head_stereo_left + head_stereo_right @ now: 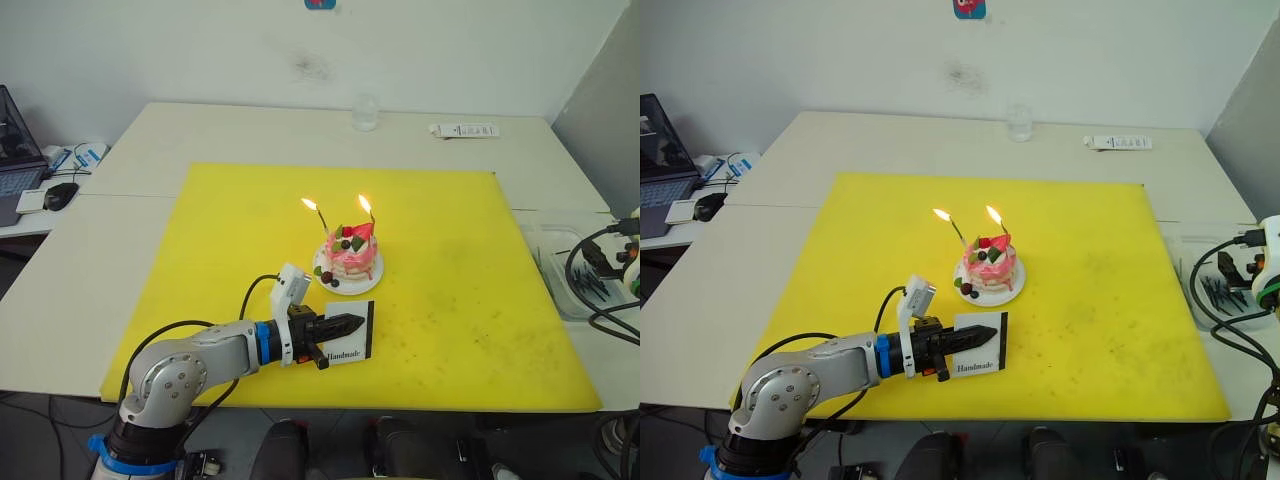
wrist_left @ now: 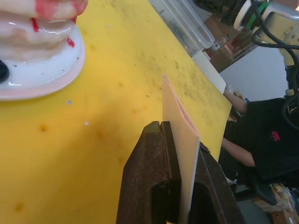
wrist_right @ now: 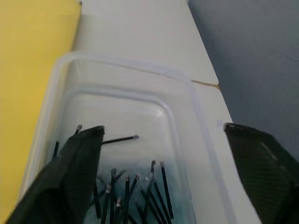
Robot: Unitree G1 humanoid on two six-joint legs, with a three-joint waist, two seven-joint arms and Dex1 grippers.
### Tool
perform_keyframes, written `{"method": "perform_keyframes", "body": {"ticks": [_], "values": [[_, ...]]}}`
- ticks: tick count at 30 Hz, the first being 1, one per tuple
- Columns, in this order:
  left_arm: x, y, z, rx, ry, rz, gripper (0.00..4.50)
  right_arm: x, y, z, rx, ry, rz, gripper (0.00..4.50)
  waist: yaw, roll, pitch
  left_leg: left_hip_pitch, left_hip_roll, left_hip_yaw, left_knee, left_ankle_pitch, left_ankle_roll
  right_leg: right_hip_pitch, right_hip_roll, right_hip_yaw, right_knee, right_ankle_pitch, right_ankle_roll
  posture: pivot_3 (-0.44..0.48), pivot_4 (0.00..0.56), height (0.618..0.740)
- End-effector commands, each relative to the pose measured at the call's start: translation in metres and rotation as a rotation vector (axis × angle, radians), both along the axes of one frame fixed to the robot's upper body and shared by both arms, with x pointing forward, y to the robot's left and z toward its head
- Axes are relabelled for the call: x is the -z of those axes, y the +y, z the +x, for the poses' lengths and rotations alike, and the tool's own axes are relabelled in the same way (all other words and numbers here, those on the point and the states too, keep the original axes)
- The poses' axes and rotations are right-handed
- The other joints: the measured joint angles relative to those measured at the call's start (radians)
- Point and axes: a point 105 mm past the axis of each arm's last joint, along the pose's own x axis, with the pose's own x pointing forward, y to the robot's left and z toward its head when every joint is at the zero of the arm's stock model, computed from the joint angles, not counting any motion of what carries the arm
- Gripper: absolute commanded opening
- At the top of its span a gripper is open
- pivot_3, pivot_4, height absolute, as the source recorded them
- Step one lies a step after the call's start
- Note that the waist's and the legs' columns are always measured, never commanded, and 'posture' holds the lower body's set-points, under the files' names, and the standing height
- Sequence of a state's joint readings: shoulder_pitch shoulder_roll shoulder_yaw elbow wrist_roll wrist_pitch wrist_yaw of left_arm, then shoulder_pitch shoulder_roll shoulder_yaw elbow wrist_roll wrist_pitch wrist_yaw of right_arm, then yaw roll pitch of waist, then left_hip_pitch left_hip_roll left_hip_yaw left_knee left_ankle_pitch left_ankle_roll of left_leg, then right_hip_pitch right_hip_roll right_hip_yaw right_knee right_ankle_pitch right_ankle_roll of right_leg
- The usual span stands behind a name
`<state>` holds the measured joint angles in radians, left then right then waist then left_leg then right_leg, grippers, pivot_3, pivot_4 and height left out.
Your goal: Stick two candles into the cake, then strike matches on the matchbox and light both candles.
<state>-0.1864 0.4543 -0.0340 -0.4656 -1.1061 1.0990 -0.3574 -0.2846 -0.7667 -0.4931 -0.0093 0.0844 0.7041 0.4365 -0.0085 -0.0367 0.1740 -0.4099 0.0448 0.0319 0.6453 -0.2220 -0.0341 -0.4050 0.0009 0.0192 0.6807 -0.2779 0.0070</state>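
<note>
The pink cake (image 1: 348,262) stands on its white plate (image 1: 362,287) in the middle of the yellow mat. Two thin candles (image 1: 320,218) (image 1: 370,217) stand in it, each with a flame at its tip. In front of the cake, my left gripper (image 1: 345,325) is shut on the white matchbox (image 1: 352,343), holding it upright on the mat; the left wrist view shows the matchbox (image 2: 180,135) edge-on between the fingers. My right gripper (image 3: 163,130) is open above a clear tray (image 3: 117,63) that holds several dark matches (image 3: 131,186), and nothing is between its fingers.
The clear tray (image 1: 553,262) sits on the table just off the mat's right edge. A glass (image 1: 365,112) and a long white box lie at the table's far side. A mouse (image 1: 60,195) and a laptop sit far left. A person in black (image 2: 261,140) sits nearby.
</note>
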Motion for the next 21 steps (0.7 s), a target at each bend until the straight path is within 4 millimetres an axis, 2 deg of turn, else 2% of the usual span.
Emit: {"method": "perform_keyframes", "body": {"ticks": [1,5,7,10,13,16,21], "values": [[-0.006,-0.005,-0.001,0.022,0.002,-0.003,0.00,-0.046,0.026,-0.006,-0.177,-0.136,-0.094,4.47,0.000,0.000,0.000,0.000,0.000,0.000,0.000,0.000,0.000,0.000,0.000,0.000,0.000,0.000,0.000,0.000,0.150,0.740],[-0.002,-0.003,-0.005,0.056,0.033,0.035,0.00,-0.054,0.078,-0.015,-0.459,-0.110,-0.148,4.47,-0.003,0.001,0.000,0.000,0.001,-0.001,0.000,0.000,0.000,0.000,0.001,-0.001,0.000,0.000,0.000,0.000,0.150,0.740],[0.000,-0.001,-0.001,0.041,0.049,0.054,0.00,-0.055,0.110,-0.023,-0.652,-0.075,-0.134,4.47,-0.003,0.001,0.000,0.000,0.001,-0.001,0.000,0.000,0.000,0.000,0.001,-0.001,0.000,0.000,0.000,0.000,0.150,0.740],[0.002,0.001,0.004,0.029,0.063,0.076,0.00,-0.052,0.145,-0.038,-0.873,-0.003,-0.089,4.47,-0.003,0.001,0.000,0.000,0.001,-0.002,0.000,0.000,0.000,0.001,0.001,-0.002,0.000,0.000,0.000,0.000,0.150,0.740],[0.008,0.004,0.005,0.041,0.089,0.142,0.00,-0.037,0.186,-0.068,-1.174,0.203,-0.082,4.47,-0.001,0.001,0.001,0.000,0.000,-0.002,0.000,0.000,0.000,0.001,0.001,-0.002,0.000,0.000,0.000,0.000,0.150,0.740],[0.011,0.006,0.007,0.041,0.076,0.191,0.00,-0.032,0.203,-0.080,-1.289,0.284,-0.077,4.47,-0.001,0.000,0.001,0.000,0.001,-0.002,0.000,0.000,0.000,0.001,0.001,-0.002,-0.001,0.000,0.000,0.000,0.150,0.740],[0.004,0.009,0.010,0.052,-0.004,0.231,1.43,-0.030,0.217,-0.080,-1.361,0.285,-0.073,4.50,0.000,0.000,0.001,0.000,0.001,-0.002,0.000,0.000,0.000,0.000,0.001,-0.002,-0.001,0.000,0.000,0.000,0.150,0.740]]}}
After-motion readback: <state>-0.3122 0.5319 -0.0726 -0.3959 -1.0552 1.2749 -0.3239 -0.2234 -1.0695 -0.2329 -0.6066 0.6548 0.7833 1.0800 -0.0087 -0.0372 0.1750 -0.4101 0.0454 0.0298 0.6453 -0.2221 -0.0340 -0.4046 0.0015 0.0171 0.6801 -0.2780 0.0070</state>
